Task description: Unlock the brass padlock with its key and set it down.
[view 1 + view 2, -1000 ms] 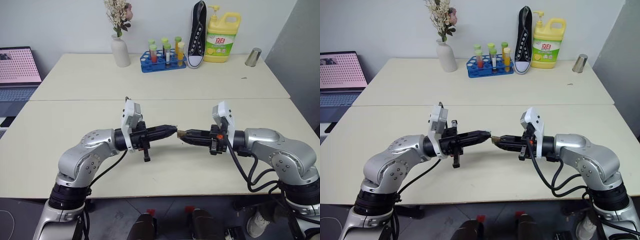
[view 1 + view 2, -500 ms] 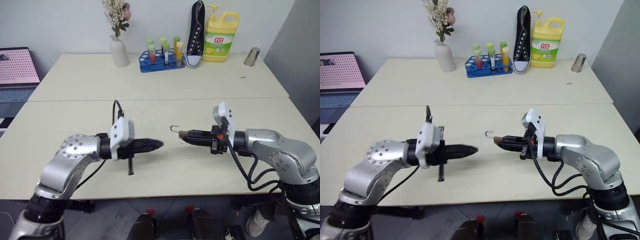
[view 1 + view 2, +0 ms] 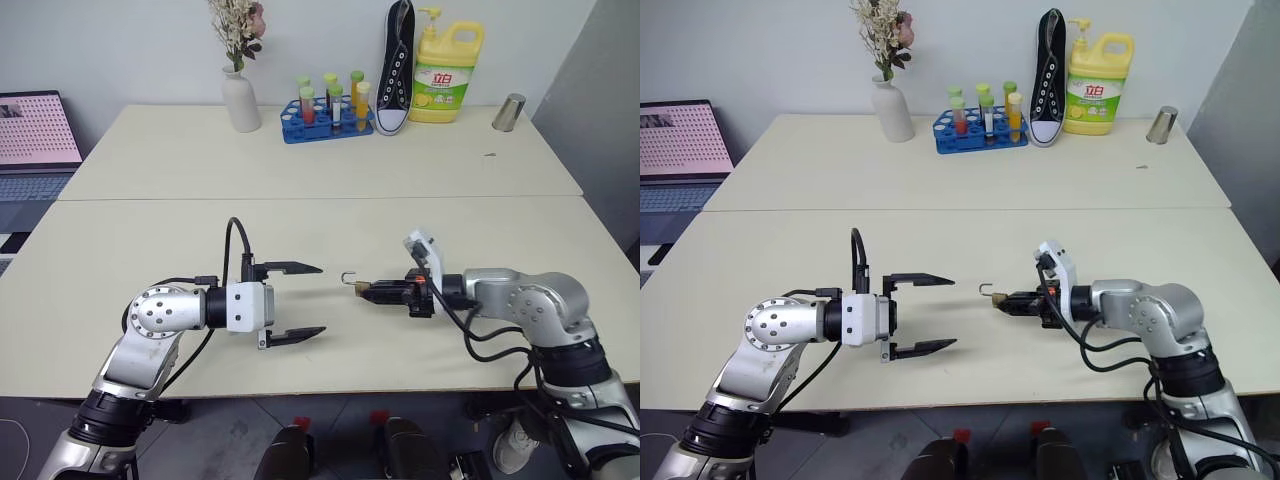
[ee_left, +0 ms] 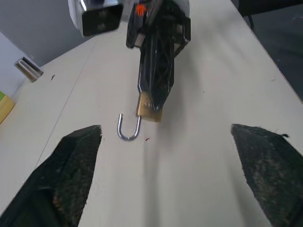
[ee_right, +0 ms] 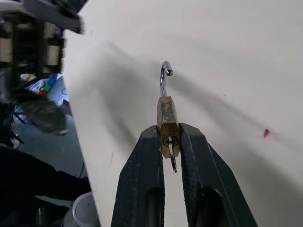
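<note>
My right gripper [image 3: 366, 292] is shut on the brass padlock [image 5: 167, 111], a tiny gold body pinched between its fingertips low over the cream table [image 3: 330, 230]. The silver shackle [image 4: 129, 132] stands open like a hook, pointing toward my left gripper. A thin silver piece [image 5: 172, 161] that looks like the key sticks out of the keyhole between the right fingers. My left gripper [image 3: 305, 301] is open wide, nothing between its fingers [image 4: 71, 175], a short way to the left of the padlock and aimed at it.
Along the far table edge stand a white vase with dried flowers [image 3: 240, 100], a blue rack of test tubes [image 3: 325, 115], a black shoe [image 3: 393, 65], a yellow detergent bottle [image 3: 447, 75] and a metal cup [image 3: 507, 112]. A laptop [image 3: 35, 130] sits far left.
The two gripper tips met at the padlock; my left gripper has since drawn back to the left, rolled and opened wide. The shackle has opened, and the right gripper has sunk toward the table.
</note>
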Robot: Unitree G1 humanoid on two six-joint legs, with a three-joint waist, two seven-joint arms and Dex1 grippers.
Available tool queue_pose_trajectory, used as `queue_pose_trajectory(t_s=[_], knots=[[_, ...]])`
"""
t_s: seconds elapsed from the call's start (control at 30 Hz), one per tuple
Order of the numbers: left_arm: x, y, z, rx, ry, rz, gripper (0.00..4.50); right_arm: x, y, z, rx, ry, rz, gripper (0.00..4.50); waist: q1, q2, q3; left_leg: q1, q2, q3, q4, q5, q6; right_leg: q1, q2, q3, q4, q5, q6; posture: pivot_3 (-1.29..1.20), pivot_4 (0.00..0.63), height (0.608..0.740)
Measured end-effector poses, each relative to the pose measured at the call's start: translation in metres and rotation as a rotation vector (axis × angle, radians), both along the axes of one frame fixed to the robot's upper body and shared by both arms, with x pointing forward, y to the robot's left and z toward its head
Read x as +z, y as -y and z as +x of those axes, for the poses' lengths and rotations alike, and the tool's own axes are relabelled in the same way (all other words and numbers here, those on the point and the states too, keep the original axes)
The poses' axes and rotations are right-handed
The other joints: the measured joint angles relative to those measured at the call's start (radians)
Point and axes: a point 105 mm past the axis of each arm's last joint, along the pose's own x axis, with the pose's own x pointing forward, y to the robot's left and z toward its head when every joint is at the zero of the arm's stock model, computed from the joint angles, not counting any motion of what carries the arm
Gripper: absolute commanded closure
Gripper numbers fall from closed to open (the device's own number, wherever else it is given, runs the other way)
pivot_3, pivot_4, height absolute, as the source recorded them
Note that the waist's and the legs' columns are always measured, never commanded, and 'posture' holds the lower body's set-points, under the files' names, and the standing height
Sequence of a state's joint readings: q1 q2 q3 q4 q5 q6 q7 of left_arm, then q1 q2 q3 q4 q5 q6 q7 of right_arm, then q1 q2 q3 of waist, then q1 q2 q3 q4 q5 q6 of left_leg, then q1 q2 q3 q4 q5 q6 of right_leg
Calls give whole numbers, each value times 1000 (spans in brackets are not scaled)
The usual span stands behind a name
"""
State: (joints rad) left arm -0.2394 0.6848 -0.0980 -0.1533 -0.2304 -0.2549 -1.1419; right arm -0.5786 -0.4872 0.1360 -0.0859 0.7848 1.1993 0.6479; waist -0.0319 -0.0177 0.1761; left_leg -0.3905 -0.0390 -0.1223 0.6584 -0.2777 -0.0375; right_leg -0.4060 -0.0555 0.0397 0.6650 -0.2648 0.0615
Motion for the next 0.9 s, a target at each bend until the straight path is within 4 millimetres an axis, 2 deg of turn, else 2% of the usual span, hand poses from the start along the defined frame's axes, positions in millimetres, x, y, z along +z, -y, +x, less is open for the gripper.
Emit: queue_pose_trajectory(t_s=[0.2,0.27,0.3,0.37,0.4,0.6,0.63,0.73,0.87,0.9], knots=[[-2,2,0,-6,2,2,0,-15,5,15,-19,-37,-92,4374,0,0,0,0,0,0,0,0,0,0,0,0,0,0,0,0,150,740],[-3,3,0,-2,-3,-4,0,-19,7,17,-21,-37,-111,3629,0,0,0,0,0,0,0,0,0,0,0,0,0,0,0,0,150,740],[-3,3,0,0,-5,-7,0,-20,8,17,-24,-35,-119,3408,0,0,0,0,0,0,0,0,0,0,0,0,0,0,0,0,150,740],[-5,3,4,32,-58,-28,0,-22,17,23,-44,11,-164,2609,0,0,0,0,0,0,0,0,0,0,0,0,0,0,0,0,150,740],[-5,2,5,44,-75,-37,0,-21,19,25,-46,25,-170,2387,0,0,0,0,0,0,0,0,0,0,0,0,0,0,0,0,150,740],[-10,-6,17,163,-236,-88,0,-5,61,26,-42,249,-336,303,1,1,1,-1,-1,-1,1,0,0,0,0,-1,0,0,0,0,150,740],[-12,-8,17,179,-255,-77,0,-5,64,22,-32,271,-348,102,0,1,1,-1,0,-1,1,0,0,0,0,-1,0,0,0,0,150,740],[-14,-14,17,212,-278,-48,0,0,68,3,31,361,-365,102,0,2,1,-1,0,-1,0,0,0,0,0,-1,0,0,0,0,150,740],[-13,-17,16,226,-274,-23,0,20,67,-17,98,513,-363,102,1,2,1,-1,0,-1,1,0,0,0,0,-1,0,0,1,0,150,740],[-14,-19,13,221,-287,-8,0,22,68,-28,110,539,-356,102,3,2,1,-1,0,-1,1,0,0,1,0,-3,0,0,0,0,150,740]])
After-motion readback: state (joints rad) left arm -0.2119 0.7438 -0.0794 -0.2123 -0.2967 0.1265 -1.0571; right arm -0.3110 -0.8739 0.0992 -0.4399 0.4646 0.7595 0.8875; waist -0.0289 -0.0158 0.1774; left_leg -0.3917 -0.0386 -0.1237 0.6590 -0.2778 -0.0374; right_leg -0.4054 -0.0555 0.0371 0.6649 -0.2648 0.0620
